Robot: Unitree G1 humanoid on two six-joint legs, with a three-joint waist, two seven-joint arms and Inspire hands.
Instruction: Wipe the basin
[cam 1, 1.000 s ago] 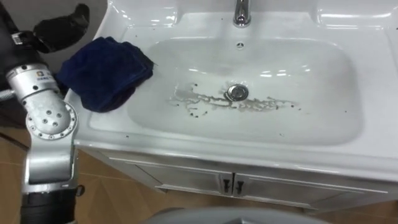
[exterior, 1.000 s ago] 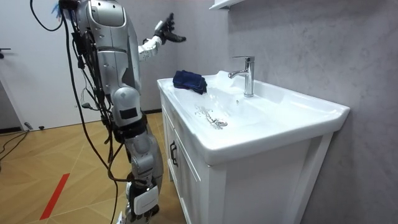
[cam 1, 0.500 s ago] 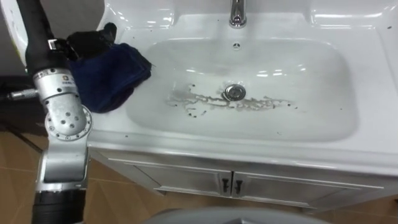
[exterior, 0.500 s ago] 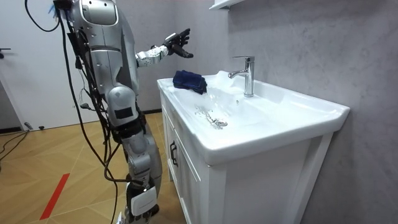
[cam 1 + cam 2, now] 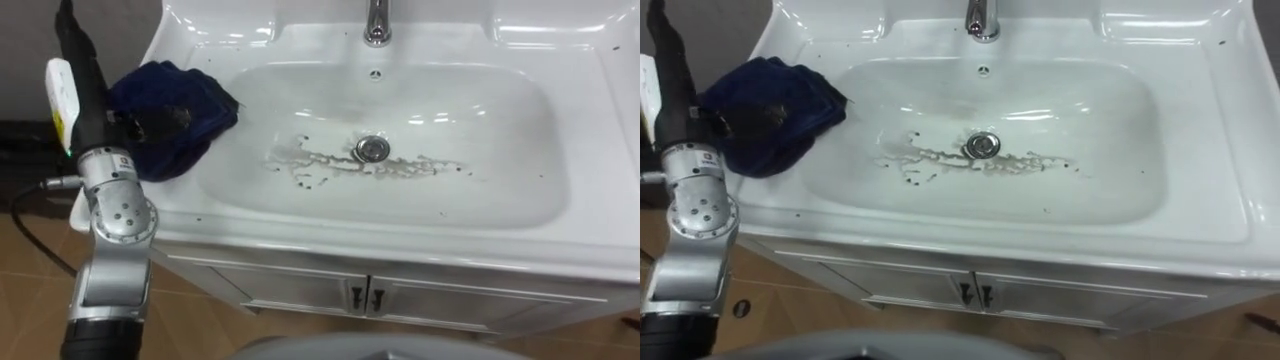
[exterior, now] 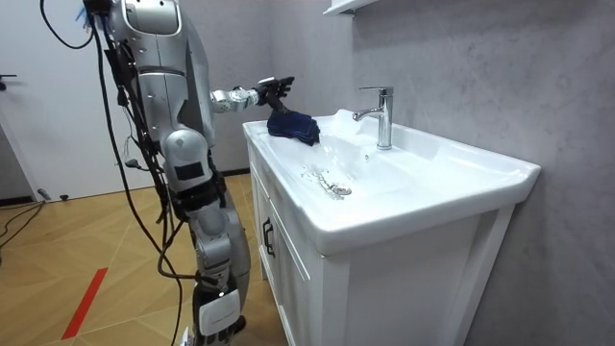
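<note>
Basin (image 5: 480,150): white, set in a white surface (image 5: 605,150) over a cabinet (image 5: 450,305). Drain (image 5: 372,149) taken as reference.

- Dark streaks and specks (image 5: 320,162) run to both sides of the drain, thicker on its left.
- Faucet (image 5: 376,20) stands directly behind the drain.
- Dark blue cloth (image 5: 195,95), bunched, lies on the surface left of and behind the drain, one edge at the bowl's lip.
- Left hand (image 5: 158,120) sits at the cloth's left part, well left of the drain. It is dark against dark fabric, but it is spread, not clamped.
- Room view: robot upright at the cabinet's cloth end, left arm stretched forward.
</note>
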